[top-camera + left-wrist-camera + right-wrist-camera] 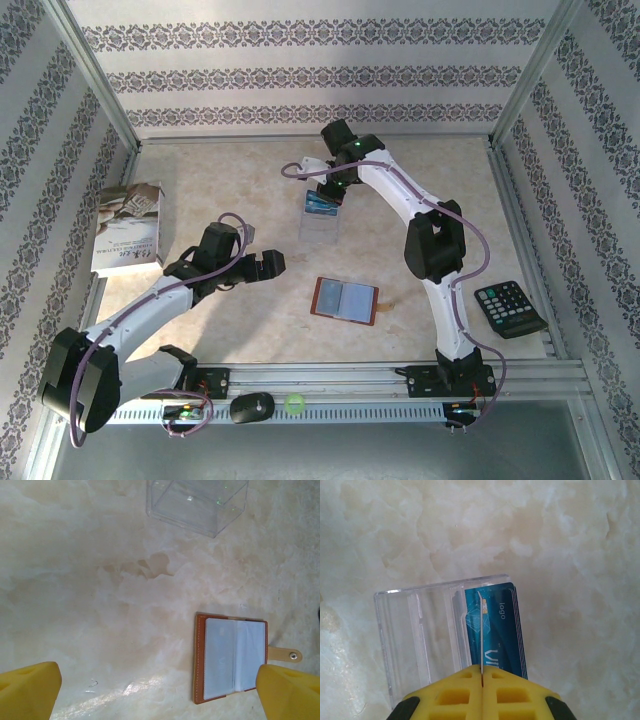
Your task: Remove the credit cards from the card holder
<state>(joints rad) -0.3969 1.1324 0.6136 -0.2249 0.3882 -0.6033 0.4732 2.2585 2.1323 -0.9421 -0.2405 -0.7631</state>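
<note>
Right tool [481, 680] pinches a thin card [480, 630] on edge; I hold it upright over the clear box [410, 640] so it can drop beside the blue credit cards [500, 635] lying inside. Left tool [159, 692] hangs spread wide near the card holder [231, 664], which lies unfolded flat on the desk [75, 580], its left pocket still showing a card

Left arm extended low, left gripper [270, 265] spread wide; right arm arched forward, right gripper [482, 674] clamped on a thin card [481, 630].
</note>
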